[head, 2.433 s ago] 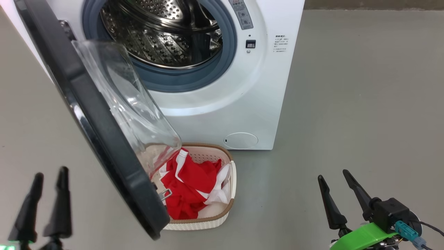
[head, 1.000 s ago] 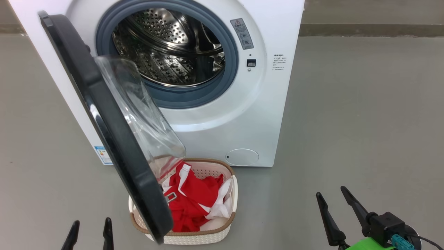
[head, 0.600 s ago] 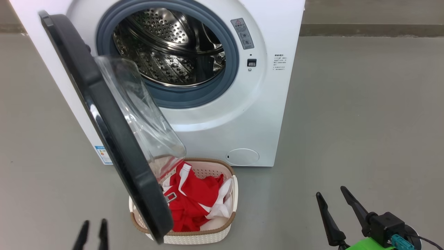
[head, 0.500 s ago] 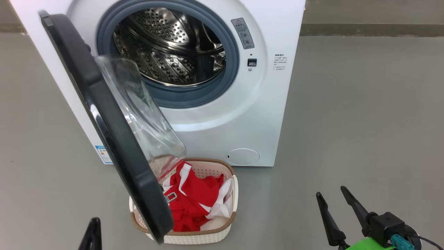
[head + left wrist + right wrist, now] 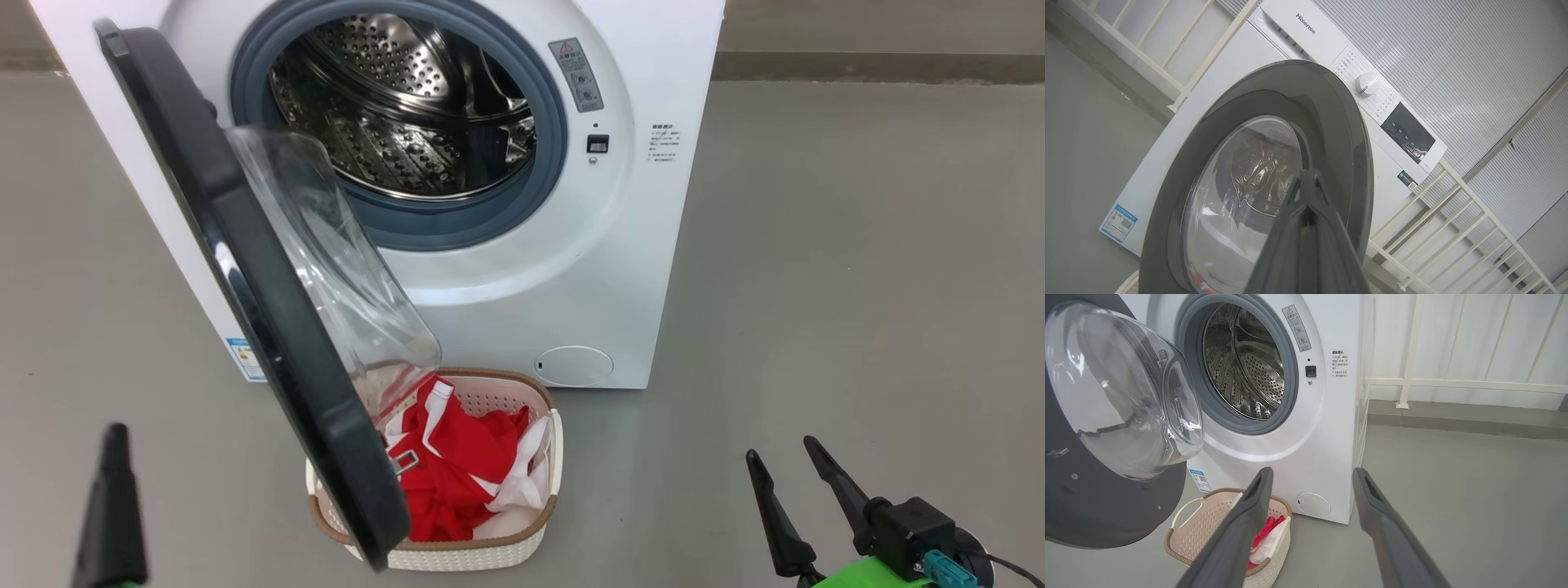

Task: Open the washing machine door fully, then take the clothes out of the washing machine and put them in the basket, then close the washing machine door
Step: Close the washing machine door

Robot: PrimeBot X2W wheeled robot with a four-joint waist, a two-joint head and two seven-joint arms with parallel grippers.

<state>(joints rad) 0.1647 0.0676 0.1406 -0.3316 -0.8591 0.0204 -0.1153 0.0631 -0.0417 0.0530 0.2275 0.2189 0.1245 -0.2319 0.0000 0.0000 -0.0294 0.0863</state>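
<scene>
Clothes [image 5: 457, 474] sit in the basket [image 5: 473, 559]; washing machine [image 5: 571, 269] looks empty; washing machine door [image 5: 269, 327] open; left claw [image 5: 117, 437] clenched empty, right claw [image 5: 780, 447] spread.

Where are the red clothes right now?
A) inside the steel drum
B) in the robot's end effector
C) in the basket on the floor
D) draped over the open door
C: the red clothes lie in the cream basket before the washing machine, whose steel drum shows bare.
</scene>
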